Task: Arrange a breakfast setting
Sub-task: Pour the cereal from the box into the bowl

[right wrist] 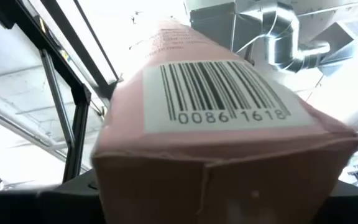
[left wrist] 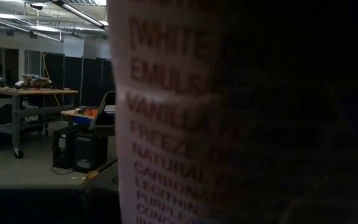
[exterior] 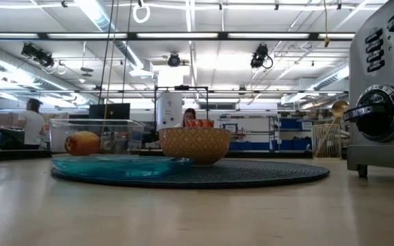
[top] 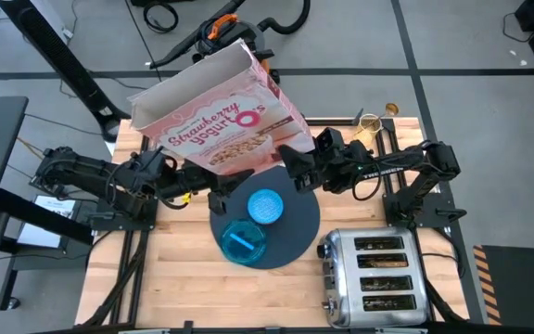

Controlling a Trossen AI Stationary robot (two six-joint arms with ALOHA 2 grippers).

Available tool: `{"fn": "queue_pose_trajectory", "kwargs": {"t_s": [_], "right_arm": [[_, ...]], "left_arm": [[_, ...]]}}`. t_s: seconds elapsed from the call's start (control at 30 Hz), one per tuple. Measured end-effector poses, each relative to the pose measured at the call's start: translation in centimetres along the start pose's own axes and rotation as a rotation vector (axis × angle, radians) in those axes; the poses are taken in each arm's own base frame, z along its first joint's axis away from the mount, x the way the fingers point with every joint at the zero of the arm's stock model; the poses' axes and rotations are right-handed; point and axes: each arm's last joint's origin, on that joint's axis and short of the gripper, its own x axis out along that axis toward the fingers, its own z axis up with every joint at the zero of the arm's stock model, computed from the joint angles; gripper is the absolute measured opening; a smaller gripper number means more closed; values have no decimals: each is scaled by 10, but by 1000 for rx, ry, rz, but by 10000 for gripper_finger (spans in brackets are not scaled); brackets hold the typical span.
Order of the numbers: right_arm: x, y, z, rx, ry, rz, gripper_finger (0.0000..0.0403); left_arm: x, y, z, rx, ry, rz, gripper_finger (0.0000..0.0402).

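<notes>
Both arms hold a pink cereal box point(top: 216, 116) aloft over the far edge of the round mat point(top: 290, 227), its open top tipped away from the bowl point(top: 265, 206). The left gripper point(top: 191, 178) sits at the box's lower left corner and the right gripper point(top: 297, 160) at its lower right; each pair of fingers appears pressed against the carton, though the contact itself is hidden.

The step in hand looks like the cereal pour. The bowl stands near the mat's centre with nothing visible inside it, and the teal plate point(top: 244, 243) lies on the mat's near edge, just beside the bowl. The next move would call for both arms to turn the box together until its mouth comes over the bowl, after the left gripper loosens and renews its grip.

The box front reads "Strawberry Yogurt O's". The left wrist view shows a side panel with "VANILLA", "FREEZE", "NATURAL" and "LECITHIN" partly legible. The right wrist view shows a barcode with "0086 1618".

A toaster point(top: 378, 271) stands on the counter point(top: 170, 269) right of the mat.
</notes>
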Motion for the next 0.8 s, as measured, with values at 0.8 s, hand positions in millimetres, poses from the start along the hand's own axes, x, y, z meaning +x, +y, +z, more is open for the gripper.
{"fn": "queue_pose_trajectory", "kwargs": {"t_s": [0.8], "right_arm": [[-6, -17, 14, -11, -16, 14, 195]], "left_arm": [[-28, 8, 18, 30, 79, -7, 280]]}}
